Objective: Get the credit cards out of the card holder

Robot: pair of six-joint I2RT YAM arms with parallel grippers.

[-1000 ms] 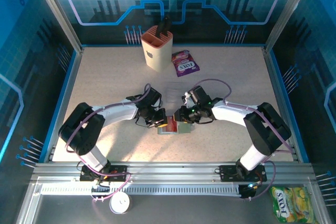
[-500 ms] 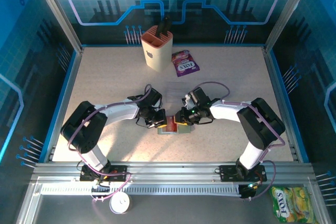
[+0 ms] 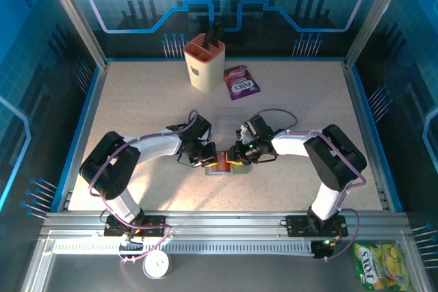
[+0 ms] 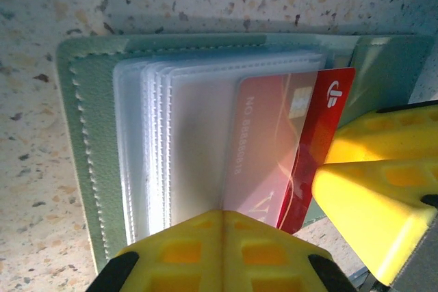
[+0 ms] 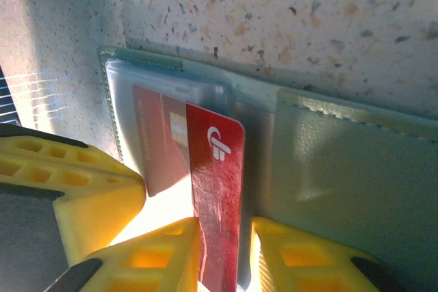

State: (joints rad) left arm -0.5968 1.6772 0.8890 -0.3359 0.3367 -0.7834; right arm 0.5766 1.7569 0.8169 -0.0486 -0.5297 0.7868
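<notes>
While the right gripper is still open around the red card, half out of the card holder lying open on the table, the left gripper, fingers together, only presses down on it, so a hard pull could drag the card holder along too.

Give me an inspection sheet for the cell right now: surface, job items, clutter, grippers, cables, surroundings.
Surface: speckled tabletop, no damage or spills seen.
Job's things: card holder lies open and flat; red card sticks partly out of a clear sleeve; other cards cannot be told.
Clutter: beige slotted cup and purple candy packet at the far side, apart from the holder.
Grippers: left gripper shut, tips at the sleeves' edge; right gripper fingers flank the card's exposed strip, not yet closed.
Cables: purple cables loop off both arms, none on the holder.
Surroundings: blue printed walls; yellow-green packet off the table, near right.
</notes>
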